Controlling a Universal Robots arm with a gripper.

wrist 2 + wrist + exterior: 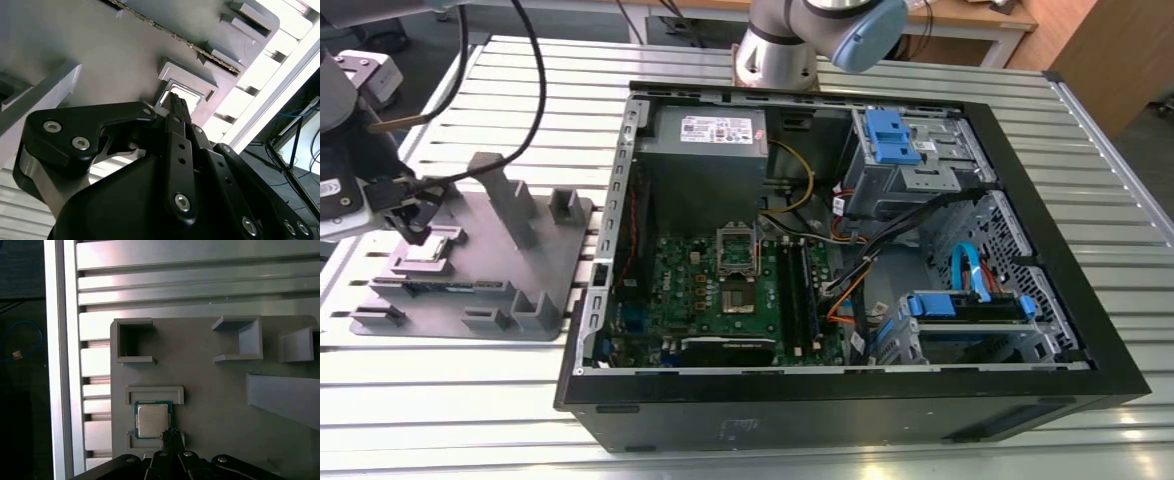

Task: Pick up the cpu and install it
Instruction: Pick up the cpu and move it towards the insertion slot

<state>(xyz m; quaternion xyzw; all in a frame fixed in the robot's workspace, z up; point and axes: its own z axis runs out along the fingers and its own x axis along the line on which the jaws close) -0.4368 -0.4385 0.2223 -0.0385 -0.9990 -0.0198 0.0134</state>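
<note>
The cpu (430, 248) is a small silver-topped square lying flat in a recess of the grey plastic holder (494, 285), at the exterior view's left. In the first wrist view the cpu (152, 420) sits between two low ridges of the holder (210, 390). My gripper (414, 215) hangs just above the chip's edge. Its black fingers are pressed together with nothing between them, and the gripper (170, 436) points down at the chip's rim. The second wrist view has the gripper (177, 104) right over the cpu (170, 92). The motherboard socket (736, 250) lies inside the open computer case.
The open black computer case (854, 390) takes up the middle and right of the slatted metal table (454, 400), with blue drive brackets (894, 135) and cables inside. The holder carries upright grey posts (500, 195). The arm's base (781, 50) stands behind the case.
</note>
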